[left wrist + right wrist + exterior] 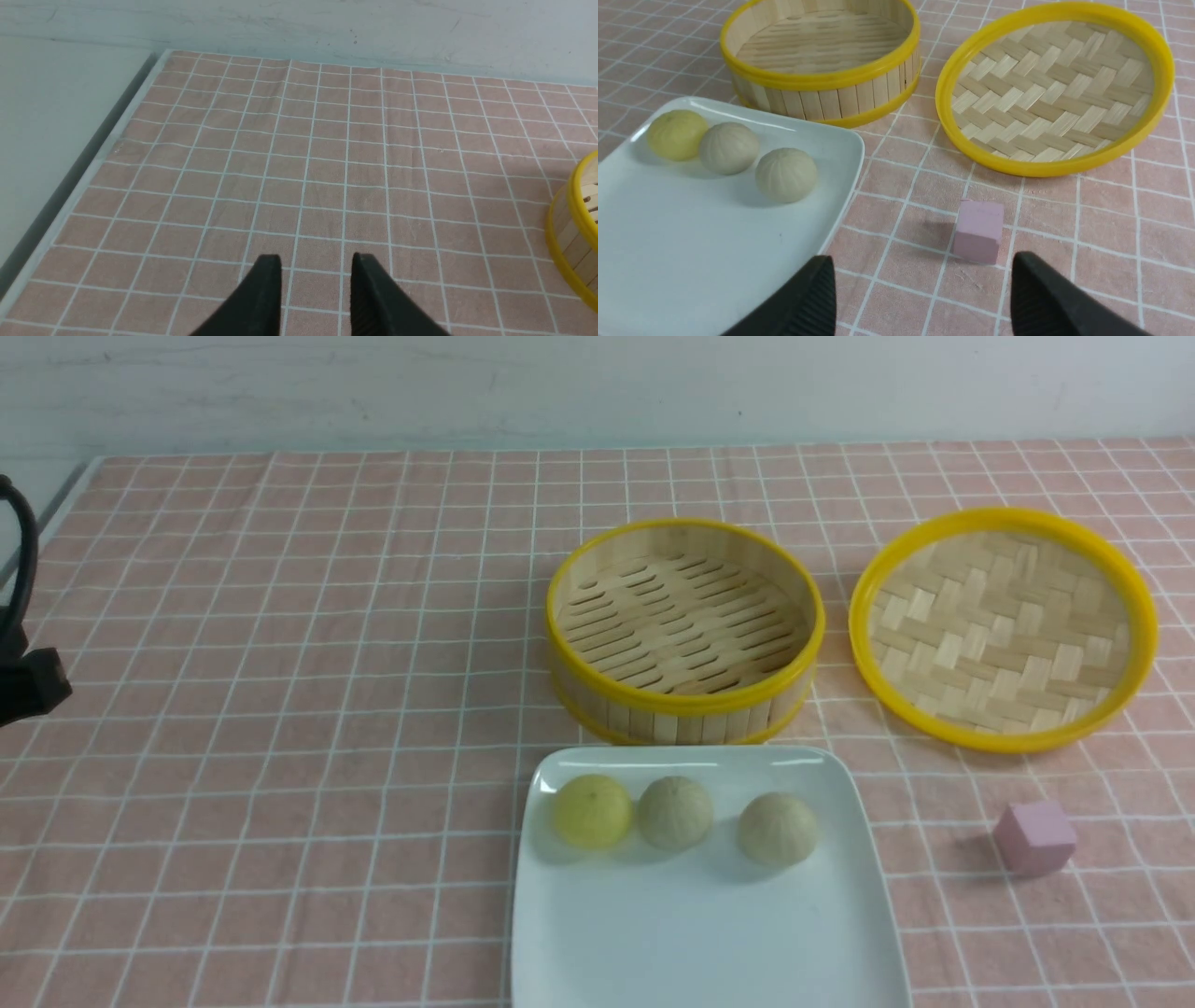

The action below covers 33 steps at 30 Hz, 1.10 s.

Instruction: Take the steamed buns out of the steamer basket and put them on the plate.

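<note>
Buns (675, 813), round and pleated, sit on glossy white plate (709, 933).

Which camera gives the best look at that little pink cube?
The right wrist view: the pink cube sits close and large there, showing its top and a side face. The front view shows it small, beside the plate. The left wrist view misses it entirely.

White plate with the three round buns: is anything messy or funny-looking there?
Nothing stands out. The pale yellow bun and two beige buns sit upright in a row on the glossy white square plate, nothing spilled.
</note>
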Available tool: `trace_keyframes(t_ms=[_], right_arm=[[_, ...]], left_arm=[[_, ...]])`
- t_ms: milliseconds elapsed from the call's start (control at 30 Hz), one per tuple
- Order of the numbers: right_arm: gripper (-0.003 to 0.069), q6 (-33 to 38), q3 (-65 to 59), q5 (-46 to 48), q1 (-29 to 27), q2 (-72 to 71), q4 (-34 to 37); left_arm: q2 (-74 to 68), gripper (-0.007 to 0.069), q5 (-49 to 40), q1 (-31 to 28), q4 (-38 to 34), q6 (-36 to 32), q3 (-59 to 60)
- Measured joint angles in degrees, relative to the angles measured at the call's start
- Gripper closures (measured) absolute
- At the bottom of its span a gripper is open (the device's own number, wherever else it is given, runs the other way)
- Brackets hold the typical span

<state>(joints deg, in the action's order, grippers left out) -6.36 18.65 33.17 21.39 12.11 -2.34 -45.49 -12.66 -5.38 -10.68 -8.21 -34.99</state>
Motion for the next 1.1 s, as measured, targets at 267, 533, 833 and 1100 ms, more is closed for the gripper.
trace_keyframes(t_ms=[267, 533, 833, 1100], right_arm=[[0.0164, 0.00, 0.00, 0.56, 0.00, 0.00, -0.23], [0.0164, 0.00, 0.00, 0.56, 0.00, 0.00, -0.23], [0.0164, -0.05, -1.25, 0.28, 0.00, 0.00, -0.49], [0.0164, -0.05, -9.14, -1.97, 0.00, 0.00, -0.93]], left_arm=[[0.00, 0.0382, 0.17, 0.00, 0.00, 0.00, 0.00], [0.00, 0.0382, 0.17, 0.00, 0.00, 0.05, 0.00], [0.00, 0.0382, -0.05, 0.00, 0.00, 0.05, 0.00], [0.00, 0.0382, -0.10, 0.00, 0.00, 0.05, 0.00]])
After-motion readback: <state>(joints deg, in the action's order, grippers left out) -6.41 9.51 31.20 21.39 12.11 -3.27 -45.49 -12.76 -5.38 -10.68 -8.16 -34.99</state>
